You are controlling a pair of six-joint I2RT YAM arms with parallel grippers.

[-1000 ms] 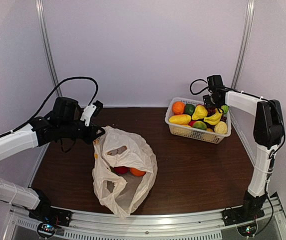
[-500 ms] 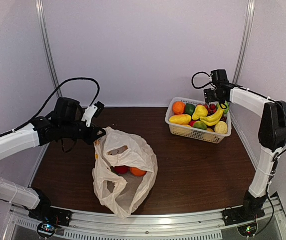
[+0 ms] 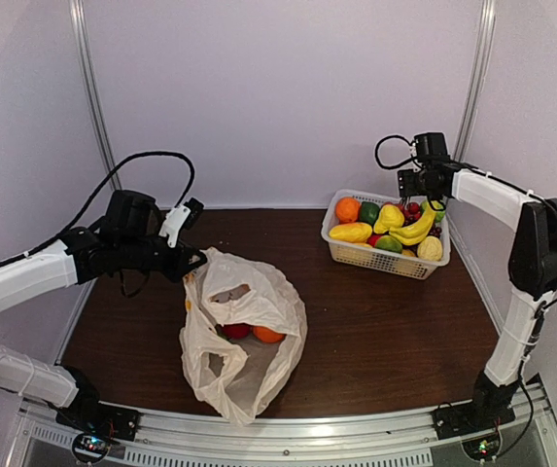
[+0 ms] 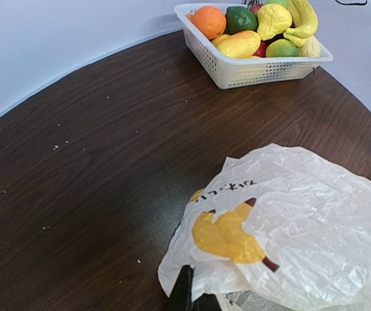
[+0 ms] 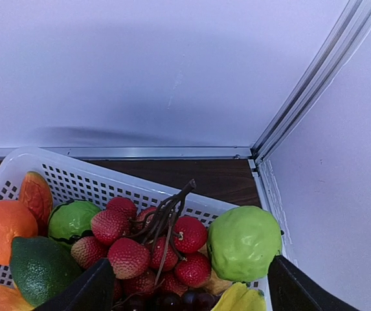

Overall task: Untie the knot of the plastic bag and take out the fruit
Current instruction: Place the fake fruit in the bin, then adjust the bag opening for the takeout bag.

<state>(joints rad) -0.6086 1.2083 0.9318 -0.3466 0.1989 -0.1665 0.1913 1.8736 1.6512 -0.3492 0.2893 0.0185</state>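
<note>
The cream plastic bag [image 3: 244, 326] lies open on the table, and I see no tied knot in it. A red fruit [image 3: 235, 331] and an orange fruit [image 3: 268, 335] show through its mouth. My left gripper [image 3: 192, 262] is shut on the bag's far left edge. In the left wrist view two dark fingertips pinch the bag [image 4: 302, 220] by its yellow mark. My right gripper [image 3: 424, 193] hangs open and empty above the basket's back right corner. In the right wrist view its fingers [image 5: 91, 291] straddle a light green fruit [image 5: 243, 243] and a red berry bunch [image 5: 153, 243].
The white lattice basket [image 3: 380, 258] stands at the back right, full of fruit, with a banana bunch [image 3: 414, 232] on top. It also shows in the left wrist view [image 4: 250, 71] and right wrist view [image 5: 75, 170]. Booth walls and a corner post [image 5: 302, 97] stand close behind it.
My right gripper has risen a little and drifted toward the back right corner over the basket. My left gripper and the bag have not moved.
</note>
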